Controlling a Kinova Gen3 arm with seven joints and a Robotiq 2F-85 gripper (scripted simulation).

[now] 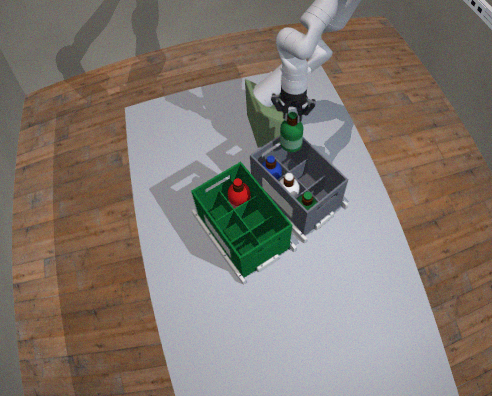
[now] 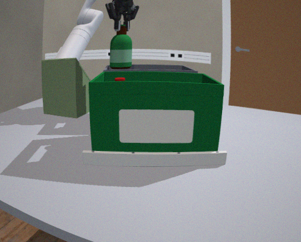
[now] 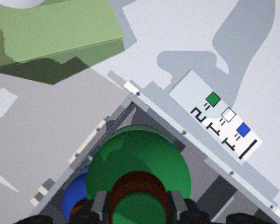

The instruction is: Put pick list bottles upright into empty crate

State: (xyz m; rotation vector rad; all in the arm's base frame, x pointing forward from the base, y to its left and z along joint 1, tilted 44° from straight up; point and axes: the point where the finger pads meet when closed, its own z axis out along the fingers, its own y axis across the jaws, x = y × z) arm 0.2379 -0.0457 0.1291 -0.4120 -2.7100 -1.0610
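While gripping a green bottle (image 1: 292, 136) (image 2: 121, 56) (image 3: 136, 150) by its neck in the pincer (image 1: 292, 118) (image 2: 122, 26) (image 3: 138, 207), upright above the grey crate (image 1: 327, 212) (image 2: 160, 68) (image 3: 166, 129), probably placing the list's last bottle; next, align with the corner slot, lower straight, then release.

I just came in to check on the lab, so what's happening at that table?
The gripper holds a green bottle upright over the gray crate. Blue, white and green-capped bottles stand in that crate; a red bottle stands in the green crate.
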